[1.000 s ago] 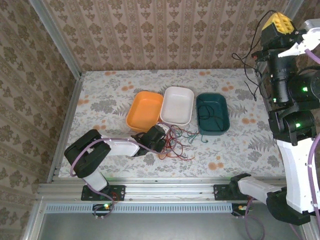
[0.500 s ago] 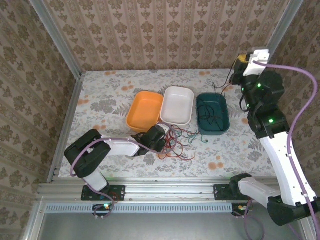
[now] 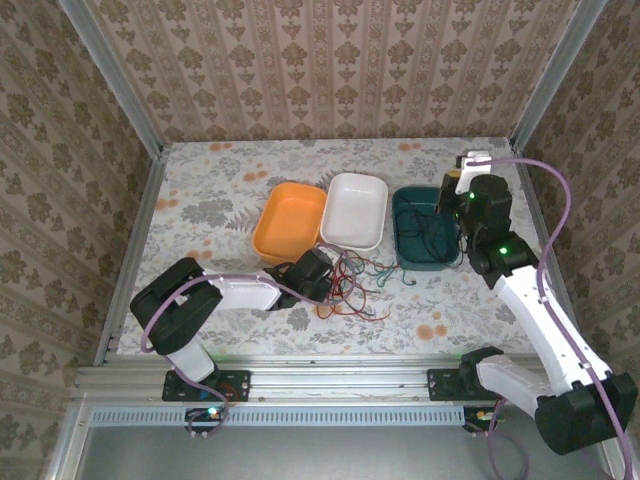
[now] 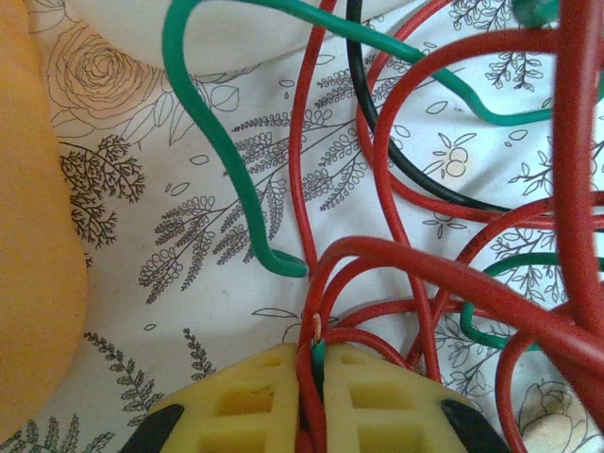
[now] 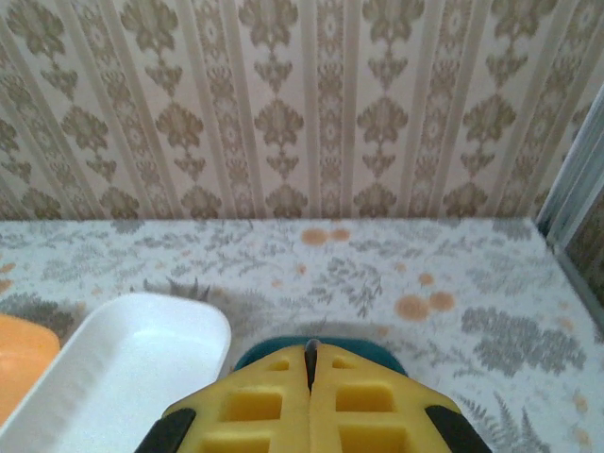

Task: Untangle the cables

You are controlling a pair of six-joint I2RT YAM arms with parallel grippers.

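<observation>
**Operator:** What has the left hand got?

**Spotter:** Your left gripper (image 4: 312, 363) is clamped on a bunch of red cables (image 4: 576, 142), with what looks like a green end caught in the same pinch. It sits low at the near-left edge of the tangle (image 3: 355, 283), on the table (image 3: 200, 190) just in front of the orange tray (image 3: 290, 222) and the white tray (image 3: 355, 210).

**Operator:** And around it?

**Spotter:** Nothing there is free. Red loops cross one another, a green cable (image 4: 225, 160) hooks in beside your fingers, and a black strand (image 4: 351, 47) threads through the reds. I'd judge that knot barely begun.

**Operator:** The right side?

**Spotter:** Your right gripper (image 5: 310, 363) has its jaws pressed together above the teal tray (image 3: 397, 230). A thin dark sliver shows at the seam. It may be the black cable (image 3: 430, 235) that lies coiled in that tray, but I can't say for certain that you hold it.

**Operator:** So where do I stand?

**Spotter:** By my reading, one cable is out and sorted into the teal tray. The orange and white trays have nothing lying in them as far as I can see. The reds, the greens and that black strand are all left to separate, so you're early, perhaps a third in at best. Once the black cable rests fully in its tray, you'd want the right arm over at the knot.
</observation>
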